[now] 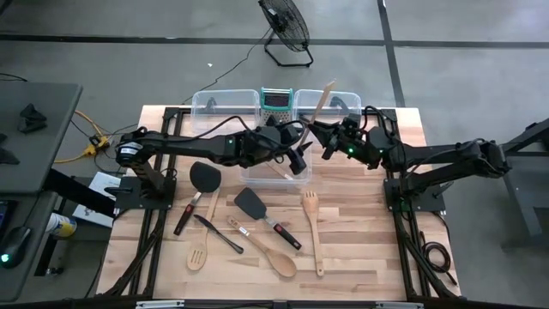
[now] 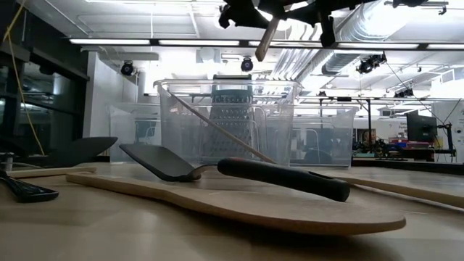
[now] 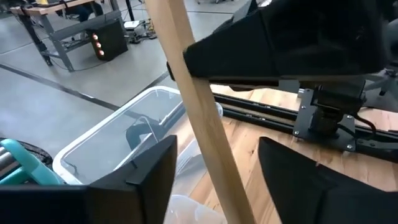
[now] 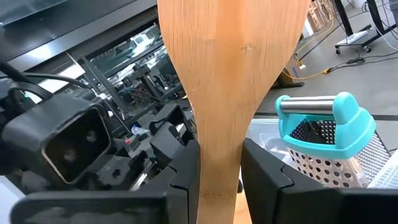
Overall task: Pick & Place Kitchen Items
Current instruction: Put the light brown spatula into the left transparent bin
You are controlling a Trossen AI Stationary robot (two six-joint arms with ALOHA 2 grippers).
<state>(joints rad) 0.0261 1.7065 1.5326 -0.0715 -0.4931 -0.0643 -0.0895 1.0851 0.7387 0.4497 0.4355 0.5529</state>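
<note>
Your right gripper (image 4: 219,186) jaws clamp the wooden spatula (image 4: 233,81) above the bins (image 1: 225,105) – left gripper (image 3: 214,180) jaws stand apart around its handle. Upper centre; most utensils (image 1: 257,225) wait on the desk (image 1: 360,249).

Teal-topped grater (image 1: 276,100) upright btwn 2 clear bins (image 1: 225,106) at table's (image 1: 360,257) far edge; fan (image 1: 286,27) beyond.

wooden spatula (image 4: 233,93): showing pale tan with fine straight grain
box grater (image 4: 326,134): wearing a teal top over perforated silver metal
clear bins (image 1: 225,101): appearing colourless and see-through
black turner (image 1: 250,202): showing a black blade
wooden fork (image 1: 311,225): lying light tan
table (image 1: 360,232): showing light wood planks in a black frame
gripper fingers (image 4: 277,186): appearing matte black
</note>
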